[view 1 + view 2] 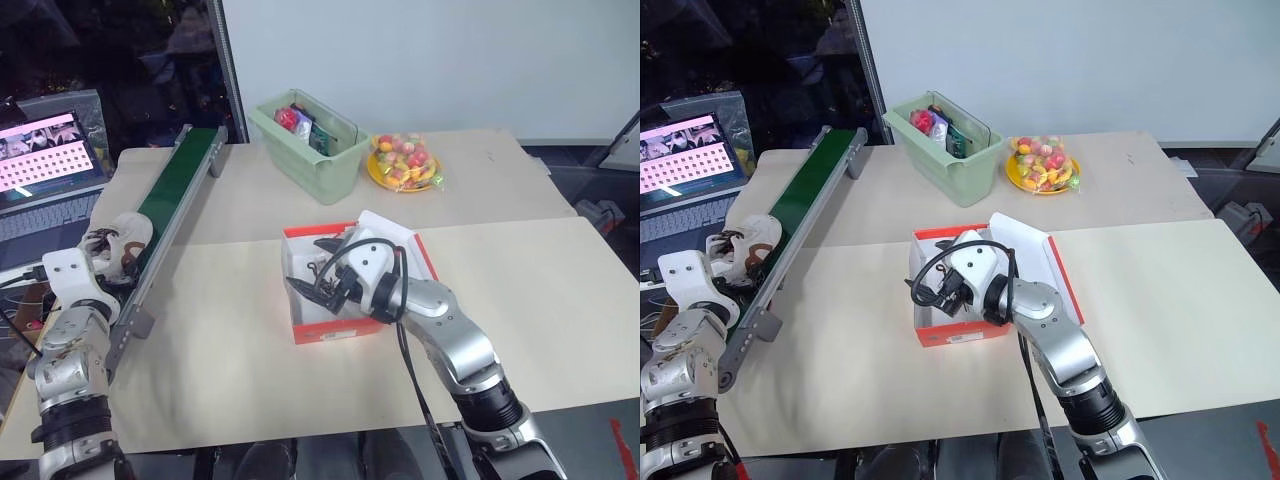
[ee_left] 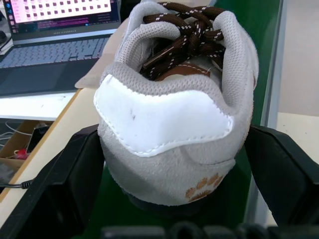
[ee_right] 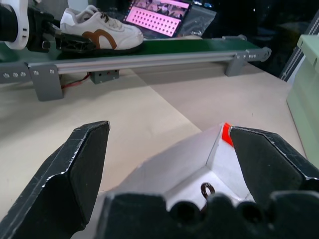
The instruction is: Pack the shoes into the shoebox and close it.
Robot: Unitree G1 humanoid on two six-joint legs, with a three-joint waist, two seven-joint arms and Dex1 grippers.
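- Our left gripper (image 2: 172, 164) has its two black fingers spread on either side of the heel of a cream sneaker (image 2: 174, 109) that lies on the green conveyor belt (image 1: 180, 195) along the table's left edge; the fingers flank the heel but we cannot tell that they press it yet.
- To do this pick well, we judge the fingers should close squarely on the heel counter, low enough not to crush the soft collar, then lift straight up (the brown laces lie bunched at the shoe's opening).
- Our right gripper (image 3: 167, 164) hovers wide open and empty just over the left part of the red-orange shoebox (image 1: 330, 330), which sits mid-table.
- The shoebox is open, its lid (image 1: 1025, 240) tipped back on the right side; something dark lies inside, though our right arm hides most of it.
- The pale green bin (image 1: 330, 165) near the far edge holds red and mixed packets; beside it a yellow plate (image 1: 405, 178) carries wrapped toy fruit.
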